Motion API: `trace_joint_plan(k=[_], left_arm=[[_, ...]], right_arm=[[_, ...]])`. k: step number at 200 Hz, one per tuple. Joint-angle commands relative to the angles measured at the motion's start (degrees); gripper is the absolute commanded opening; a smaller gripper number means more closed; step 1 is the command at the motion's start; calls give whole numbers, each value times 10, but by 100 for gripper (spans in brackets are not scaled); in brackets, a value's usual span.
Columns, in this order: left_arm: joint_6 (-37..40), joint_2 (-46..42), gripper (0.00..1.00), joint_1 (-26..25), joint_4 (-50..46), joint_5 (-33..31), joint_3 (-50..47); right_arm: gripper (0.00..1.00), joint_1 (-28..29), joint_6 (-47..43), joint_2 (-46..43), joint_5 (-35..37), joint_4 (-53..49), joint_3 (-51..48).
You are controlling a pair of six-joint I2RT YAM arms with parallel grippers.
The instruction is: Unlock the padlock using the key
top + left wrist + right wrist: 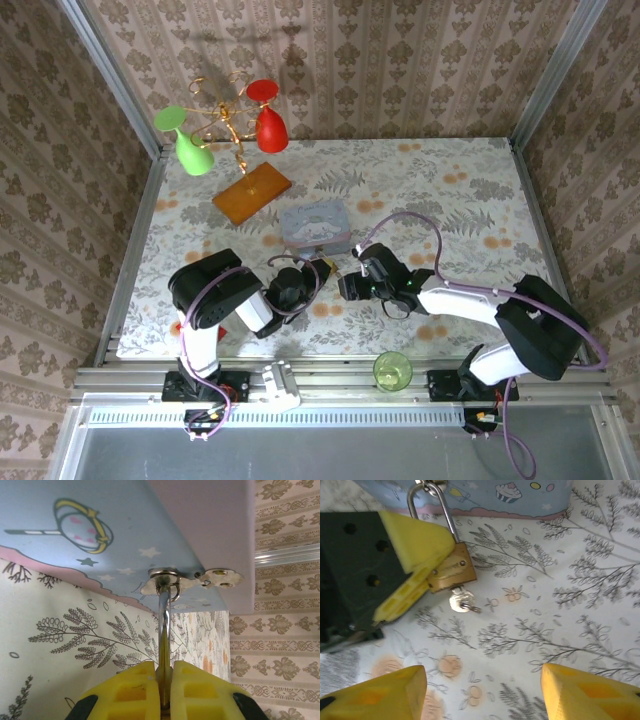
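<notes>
The padlock (451,570), hung on the hasp (165,575) of the tin (520,500) near the middle of the surface (580,630), is being pinched by the left gripper (164,680). The key (461,601) is being carried inserted in its underside; the right gripper (482,680) is being held spread nearby. Turning and release of the shackle (448,517) are judged outstanding

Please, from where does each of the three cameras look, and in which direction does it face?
Top external: above and behind the bases, facing down on the table; left arm and right arm show.
Left wrist: low, facing the blue tin and its hasp; left gripper shut on the padlock.
Right wrist: facing down toward the tin; right gripper open, the key at the padlock's base.
Shared: both wrist views show the tin, the padlock's shackle and the left gripper.
</notes>
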Motion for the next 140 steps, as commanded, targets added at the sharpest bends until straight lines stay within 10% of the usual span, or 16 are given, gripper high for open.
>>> trace_joint_plan(k=[1, 35, 140], left_arm=[[10, 2, 0, 1, -1, 6, -11], [8, -8, 0, 4, 0, 16, -17], [10, -35, 0, 0, 0, 33, -10]], right_arm=[[64, -23, -73, 35, -48, -39, 8], [62, -67, 15, 42, -226, 142, -36], [46, -100, -5, 138, -313, 151, 30]])
